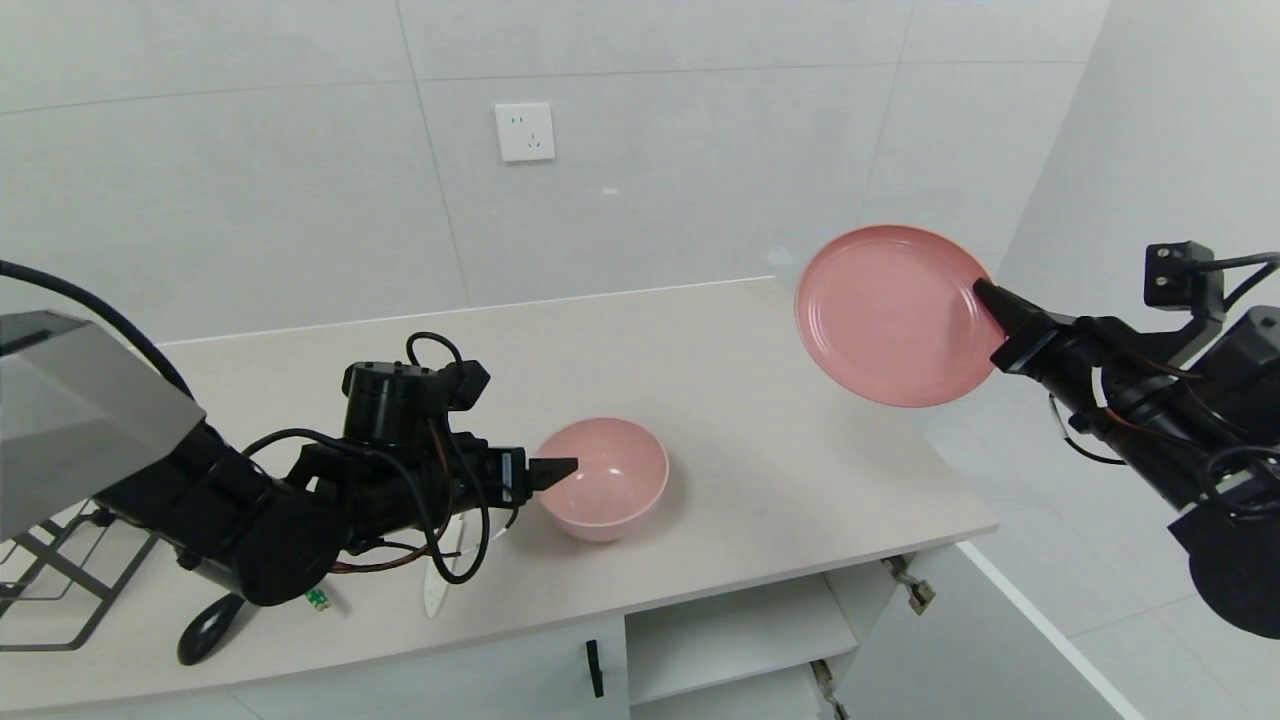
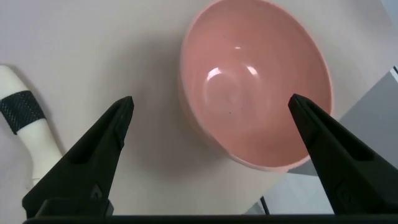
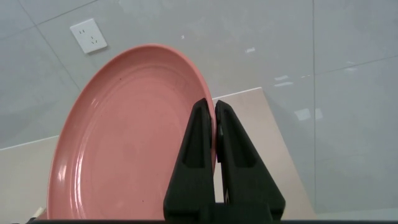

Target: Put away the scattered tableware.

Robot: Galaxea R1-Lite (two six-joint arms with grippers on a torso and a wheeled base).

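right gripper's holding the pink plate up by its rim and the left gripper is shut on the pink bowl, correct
One thing is off: the left gripper is open, not shut on the pink bowl. The left wrist view shows its jaws spread wide and the bowl ungripped on the counter. The rest holds: the right gripper holds the pink plate up by its rim.

The bowl [image 1: 605,480] rests on the counter [image 1: 800,450], plate [image 1: 880,315] aloft rightward.
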